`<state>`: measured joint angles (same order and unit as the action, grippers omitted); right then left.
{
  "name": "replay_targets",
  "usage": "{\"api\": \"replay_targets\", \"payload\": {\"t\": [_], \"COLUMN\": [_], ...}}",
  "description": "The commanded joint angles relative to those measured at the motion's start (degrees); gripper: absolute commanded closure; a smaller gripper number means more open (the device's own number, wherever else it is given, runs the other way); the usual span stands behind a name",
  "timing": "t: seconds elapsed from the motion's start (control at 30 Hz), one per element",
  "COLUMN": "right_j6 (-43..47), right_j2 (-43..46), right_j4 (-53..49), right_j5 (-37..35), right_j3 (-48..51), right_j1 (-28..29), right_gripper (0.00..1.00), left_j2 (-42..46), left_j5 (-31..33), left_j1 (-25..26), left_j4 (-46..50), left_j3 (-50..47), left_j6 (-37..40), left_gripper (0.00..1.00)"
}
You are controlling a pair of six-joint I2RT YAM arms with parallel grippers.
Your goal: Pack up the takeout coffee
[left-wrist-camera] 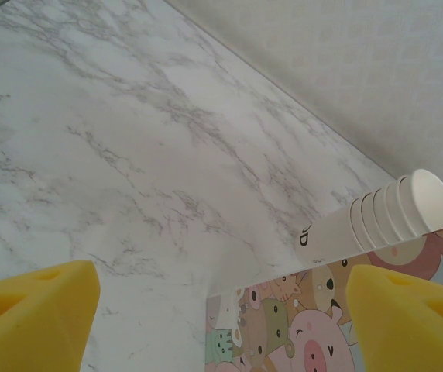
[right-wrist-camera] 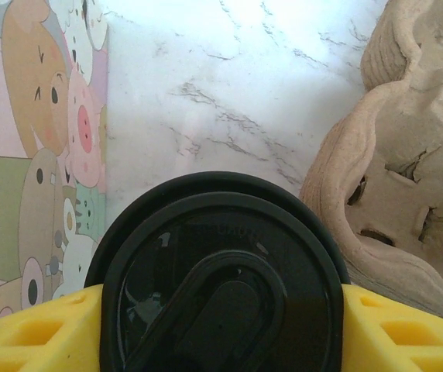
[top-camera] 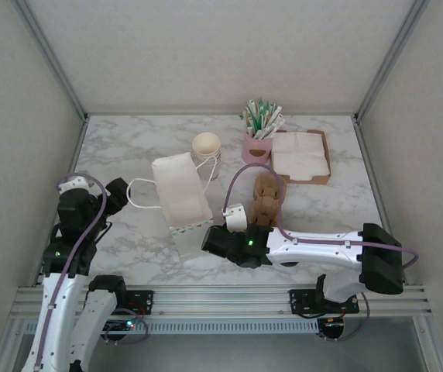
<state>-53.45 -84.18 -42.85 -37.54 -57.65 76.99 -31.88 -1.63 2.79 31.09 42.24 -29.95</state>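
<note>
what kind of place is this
Probably a robot test cell dressed as a coffee counter: a marble-pattern tabletop boxed in by plain grey panels, with a stack of cream paper cups, a pink pot of green-and-white sticks and a brown tray of white napkins.

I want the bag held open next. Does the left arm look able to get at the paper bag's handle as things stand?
Probably yes. The left gripper is open and sits right beside the paper bag's handle, with just marble tabletop between them, so the way looks free.
</note>
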Motion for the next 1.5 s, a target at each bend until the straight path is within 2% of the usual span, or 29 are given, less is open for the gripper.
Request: {"api": "replay_targets", "payload": {"t": [0.0, 0.17, 0.47, 0.83, 1.47], "right_j6": [-2.42, -2.19, -2.78, -3.44, 1.49], "right_j2": [-5.09, -0.77, 1.14, 2.43, 4.41], "right_j4": [-15.95, -17.91, -24.36, -21.84, -19.69], "right_j5": [11.83, 11.26, 9.59, 11.30, 11.61], "right_j3": [7.35, 4.12, -1.76, -1.57, -5.79], "right_j1": [-0.52, -1.21, -1.63, -1.75, -4.32], "right_gripper": [0.42, 0.41, 0.41, 0.36, 0.27], "left_j2": [0.08, 0.13, 0.15, 0.06, -0.38], "left_j5": [0.33, 0.40, 0.31, 0.12, 0.39], "left_j1": [-0.57, -0.59, -0.51, -0.51, -0.51], "left_j4": [-0.12, 0.03, 0.11, -0.01, -0.06], "left_j3": [0.28, 0.30, 0.39, 0.37, 0.17], "left_j6": [0.69, 0.60, 0.59, 0.69, 0.60], "left_gripper": [0.17, 0.17, 0.17, 0.17, 0.17]}}
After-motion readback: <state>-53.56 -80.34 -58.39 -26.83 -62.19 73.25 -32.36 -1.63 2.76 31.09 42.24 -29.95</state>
